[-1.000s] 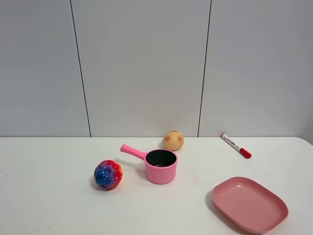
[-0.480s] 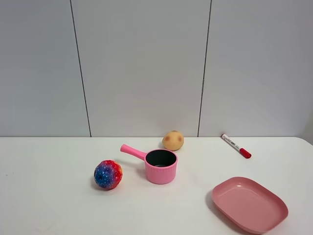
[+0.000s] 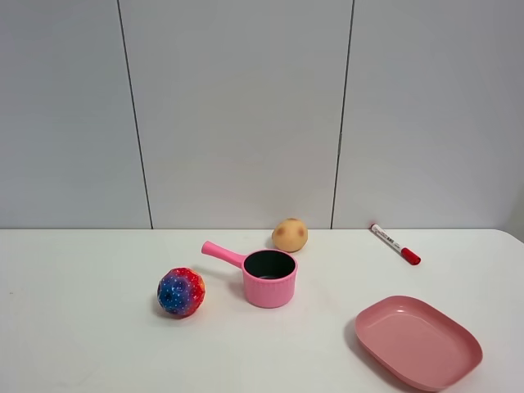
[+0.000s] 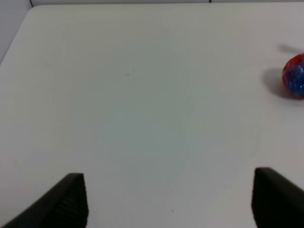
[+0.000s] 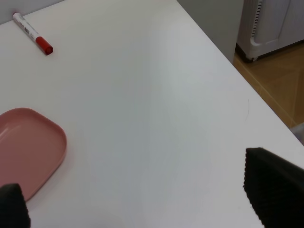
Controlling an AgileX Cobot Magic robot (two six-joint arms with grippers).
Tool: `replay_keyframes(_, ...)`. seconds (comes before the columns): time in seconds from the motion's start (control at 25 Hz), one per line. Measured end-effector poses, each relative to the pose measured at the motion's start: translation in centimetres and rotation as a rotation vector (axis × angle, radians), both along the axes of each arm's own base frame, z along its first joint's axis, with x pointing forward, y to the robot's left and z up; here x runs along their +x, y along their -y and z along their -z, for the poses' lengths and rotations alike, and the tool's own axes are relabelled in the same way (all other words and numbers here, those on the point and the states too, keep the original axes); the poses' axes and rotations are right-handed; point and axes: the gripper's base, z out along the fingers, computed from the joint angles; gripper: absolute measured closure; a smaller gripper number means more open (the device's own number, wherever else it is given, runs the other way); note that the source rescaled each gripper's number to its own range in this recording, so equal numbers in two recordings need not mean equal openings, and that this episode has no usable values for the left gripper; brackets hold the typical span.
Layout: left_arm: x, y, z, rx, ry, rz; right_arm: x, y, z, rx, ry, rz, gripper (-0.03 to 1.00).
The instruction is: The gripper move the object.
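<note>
The pink saucepan (image 3: 270, 279) stands upright near the middle of the white table (image 3: 82, 327), dark inside, with its handle pointing back and to the left. No arm shows in the exterior high view. In the left wrist view my left gripper (image 4: 168, 194) is open and empty over bare table, its two black fingertips (image 4: 71, 199) wide apart. In the right wrist view my right gripper (image 5: 142, 199) is open and empty near the table's right edge. The saucepan is out of both wrist views.
A multicoloured ball (image 3: 181, 292) lies left of the saucepan and shows in the left wrist view (image 4: 294, 76). A tan round object (image 3: 290, 235) sits behind it. A red-capped marker (image 3: 395, 243) and a flat pink plate (image 3: 417, 340) lie to the right, both in the right wrist view (image 5: 32, 33) (image 5: 26, 147).
</note>
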Motion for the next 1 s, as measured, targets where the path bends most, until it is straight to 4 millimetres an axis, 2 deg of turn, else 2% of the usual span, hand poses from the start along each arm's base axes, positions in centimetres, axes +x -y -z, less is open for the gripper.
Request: replay_keyframes(1.0,0.00,0.00,0.00,0.000,0.000,0.000,0.00,0.00,0.00,0.000,0.000,0.000,0.10)
